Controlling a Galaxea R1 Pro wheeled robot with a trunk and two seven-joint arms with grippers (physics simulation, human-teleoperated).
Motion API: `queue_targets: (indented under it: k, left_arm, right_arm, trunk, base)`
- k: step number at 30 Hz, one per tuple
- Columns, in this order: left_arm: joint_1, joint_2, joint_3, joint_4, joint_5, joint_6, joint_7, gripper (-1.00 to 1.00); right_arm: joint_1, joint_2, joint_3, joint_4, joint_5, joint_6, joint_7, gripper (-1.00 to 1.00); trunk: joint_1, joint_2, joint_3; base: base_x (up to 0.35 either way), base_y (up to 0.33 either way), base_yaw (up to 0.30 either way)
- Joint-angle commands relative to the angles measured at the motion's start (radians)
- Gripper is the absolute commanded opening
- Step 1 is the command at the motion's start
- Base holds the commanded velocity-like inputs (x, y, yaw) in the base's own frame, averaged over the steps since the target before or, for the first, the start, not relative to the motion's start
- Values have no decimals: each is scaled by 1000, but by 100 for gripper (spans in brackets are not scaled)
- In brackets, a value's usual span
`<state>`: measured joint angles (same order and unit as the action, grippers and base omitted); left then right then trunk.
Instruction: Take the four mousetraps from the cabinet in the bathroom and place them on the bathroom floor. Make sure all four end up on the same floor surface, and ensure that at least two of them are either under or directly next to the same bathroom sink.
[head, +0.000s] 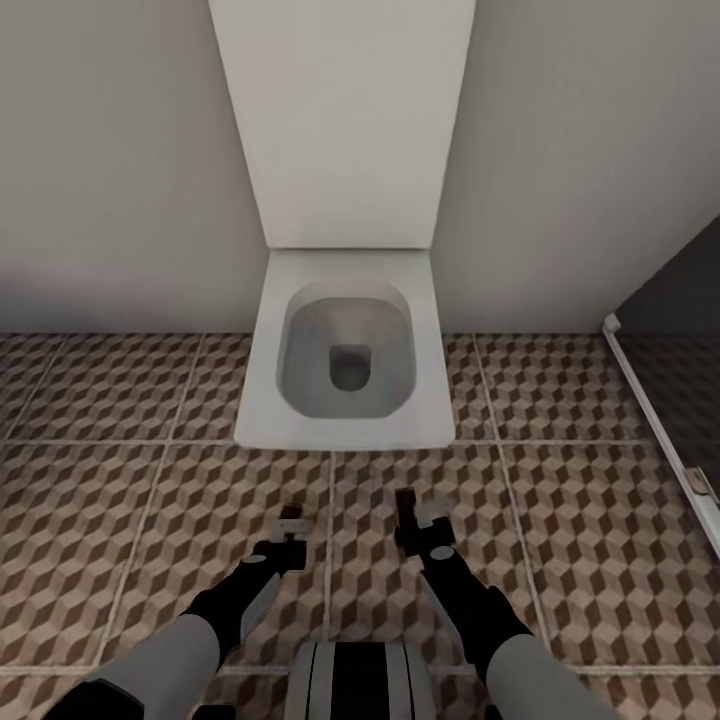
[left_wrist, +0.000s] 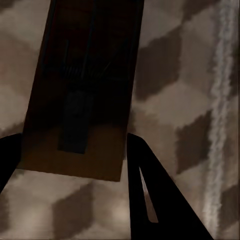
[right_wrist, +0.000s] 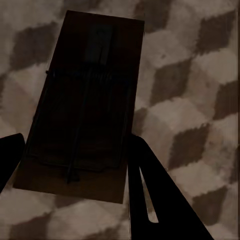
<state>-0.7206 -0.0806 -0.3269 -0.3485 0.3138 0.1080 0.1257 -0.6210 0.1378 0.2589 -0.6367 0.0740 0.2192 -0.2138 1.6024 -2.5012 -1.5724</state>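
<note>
Robot arms are reaching forward over the bathroom floor (head: 150, 500), its tiles printed in brown, beige and white cubes, while a white toilet (head: 345, 350) with its lid raised against the wall is sitting straight ahead and a dark glass panel with a pale frame (head: 660, 400) is standing to the right. Each arm is carrying one mousetrap. In the left wrist view, a brown wooden mousetrap (left_wrist: 80, 95) with dark wire parts is sitting between the two dark fingers of the left gripper (head: 290, 528), and the fingers are closing narrowly on the board's lower end. In the right wrist view, a second mousetrap (right_wrist: 82, 100) is being held the same way by the right gripper (head: 415, 515), wire frame facing the camera, tiled floor showing beyond it. Both traps appear to be hanging above the tiles, not resting on them, though the exact height is hard to judge. No sink is appearing ahead, but the step in hand is probably placing the pair on the floor here. To do this well, the robot should be keeping both grips firm, then lowering each trap until it is nearly touching the tiles before opening the fingers, so that the boards are landing flat.
</note>
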Motion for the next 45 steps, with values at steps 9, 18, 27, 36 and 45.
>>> queue_targets:
  k: [9, 18, 27, 36, 45]
  left_arm:
    - [0, 1, -9, -1, 5, 4, 11, -100]
    - [2, 2, -9, -1, 5, 3, 11, -100]
    - [5, 3, -9, 0, 4, 1, 11, -100]
    - [8, 5, -9, 8, 4, -26, 11, -100]
    - [9, 7, -9, 31, 2, -41, 11, -100]
  right_arm:
    - [0, 0, 5, 13, 4, -1, -1, -100]
    - [0, 1, 41, 130, 4, -143, -1, -100]
    - [0, -2, 48, 150, 5, -160, 0, -100]
    - [0, -12, 48, 150, 7, -210, 23, -100]
    - [0, -14, 48, 151, 10, -217, 76, -100]
  trunk:
    - [0, 0, -1]
    - [0, 0, -1]
    - [0, 0, -1]
    - [0, 0, -1]
    - [0, 0, -1]
  base:
    - [140, 0, 0]
    - [9, 0, 0]
    - [0, 0, 0]
    - [0, 0, 0]
    - [0, 0, 0]
